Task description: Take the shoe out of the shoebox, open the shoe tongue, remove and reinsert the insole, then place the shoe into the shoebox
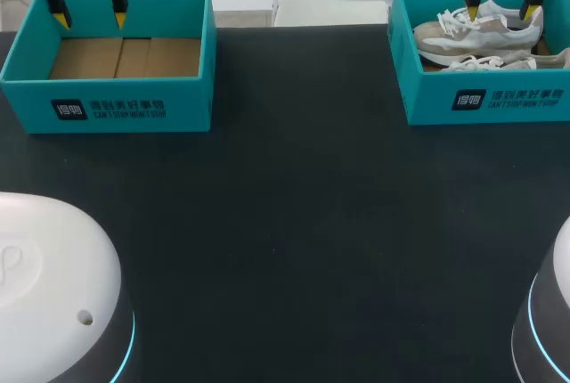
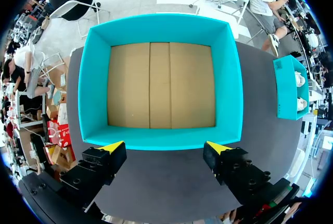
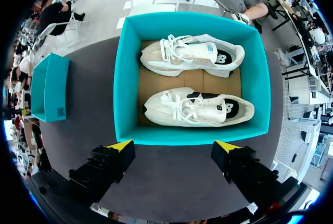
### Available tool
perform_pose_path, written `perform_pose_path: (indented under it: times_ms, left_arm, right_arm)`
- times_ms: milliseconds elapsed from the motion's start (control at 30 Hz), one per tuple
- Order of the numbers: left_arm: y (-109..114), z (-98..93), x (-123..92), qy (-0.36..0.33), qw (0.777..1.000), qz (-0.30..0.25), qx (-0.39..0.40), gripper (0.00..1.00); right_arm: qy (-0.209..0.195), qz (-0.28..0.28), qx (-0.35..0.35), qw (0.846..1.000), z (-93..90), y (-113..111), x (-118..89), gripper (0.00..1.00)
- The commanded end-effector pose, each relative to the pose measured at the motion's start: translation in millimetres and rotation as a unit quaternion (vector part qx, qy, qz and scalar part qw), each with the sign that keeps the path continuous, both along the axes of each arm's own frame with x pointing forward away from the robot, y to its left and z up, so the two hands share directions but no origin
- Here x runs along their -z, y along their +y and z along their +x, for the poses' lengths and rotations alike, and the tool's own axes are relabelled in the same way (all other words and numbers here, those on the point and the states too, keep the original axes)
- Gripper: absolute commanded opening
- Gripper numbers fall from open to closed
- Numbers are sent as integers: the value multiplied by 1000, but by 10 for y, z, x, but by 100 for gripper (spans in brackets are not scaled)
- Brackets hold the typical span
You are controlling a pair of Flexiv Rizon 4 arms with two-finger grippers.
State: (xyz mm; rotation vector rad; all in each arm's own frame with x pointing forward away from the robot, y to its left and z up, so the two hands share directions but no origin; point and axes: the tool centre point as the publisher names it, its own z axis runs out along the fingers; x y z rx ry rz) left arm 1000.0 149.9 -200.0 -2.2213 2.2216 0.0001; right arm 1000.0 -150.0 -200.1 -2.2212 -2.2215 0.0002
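On the black worktop (image 1: 294,223), a teal cardboard shoebox (image 1: 485,98) at the right holds two white-and-beige lace-up sneakers (image 3: 197,108) lying side by side on its brown floor, toes pointing the same way. The right gripper (image 1: 500,12) hangs above this box's near wall, its yellow-tipped fingers spread wide and grasping nothing. At the left, well apart, stands a second teal cardboard shoebox (image 1: 134,107), its brown cardboard floor showing. The left gripper (image 1: 90,20) hangs above it, likewise released, fingers wide apart.
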Motion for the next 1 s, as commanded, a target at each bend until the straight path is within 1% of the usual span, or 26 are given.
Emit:
perform_pose_path:
  times_ms: [33, 267, 300, 333, 367, 400, 500, 533, 567, 600, 633, 667, 733, 800, 867, 900, 967, 1000]
  left_arm:
    - [0, 0, 0, 0, 1000, 0, 0, 100]
    - [0, 0, 0, 0, 1000, 0, 0, 100]
    - [0, 0, 0, 0, 1000, 0, 0, 100]
    - [0, 0, 0, 0, 1000, 0, 0, 100]
    - [0, 0, 0, 0, 1000, 0, 0, 100]
    - [0, 0, 0, 0, 1000, 0, 0, 100]
    - [0, 0, 0, 0, 1000, 0, 0, 100]
    - [0, 0, 0, 0, 1000, 0, 0, 100]
    - [0, 0, 0, 0, 1000, 0, 0, 100]
    - [0, 0, 0, 0, 1000, 0, 0, 100]
    - [0, 0, 0, 0, 1000, 0, 0, 100]
    - [0, 0, 0, 0, 1000, 0, 0, 100]
    - [0, 0, 0, 0, 1000, 0, 0, 100]
    - [0, 0, 0, 0, 1000, 0, 0, 100]
    - [0, 0, 0, 0, 1000, 0, 0, 100]
    - [0, 0, 0, 0, 1000, 0, 0, 100]
    - [0, 0, 0, 0, 1000, 0, 0, 100]
    - [0, 0, 0, 0, 1000, 0, 0, 100]
  right_arm:
    - [0, 0, 0, 1000, 0, 0, 0, 100]
    - [0, 0, 0, 1000, 0, 0, 0, 100]
    - [9, 4, 10, 1000, -11, -114, 20, 100]
    - [1, -14, 13, 1000, -19, -218, 22, 100]
    - [-5, -19, 16, 1000, -25, -318, 14, 100]
    - [-5, -12, 22, 1000, -26, -417, 10, 100]
    - [-1, -30, 30, 999, -20, -692, 62, 100]
    - [-3, -33, 29, 999, -15, -772, 83, 100]
    - [-11, -22, 31, 999, -23, -845, 93, 100]
    - [-6, -25, 41, 999, -21, -923, 121, 100]
    - [-17, -38, 41, 998, -31, -987, 146, 100]
    - [-19, -39, 40, 998, -35, -1046, 174, 100]
    - [-19, -42, 41, 998, -26, -1192, 267, 100]
    - [-30, -57, 33, 997, -10, -1310, 365, 100]
    - [-37, -48, 44, 997, 30, -1449, 496, 100]
    - [-39, -56, 46, 997, 46, -1499, 565, 100]
    - [-35, -46, 58, 997, 83, -1605, 718, 100]
    - [-30, -52, 62, 996, 98, -1640, 781, 100]
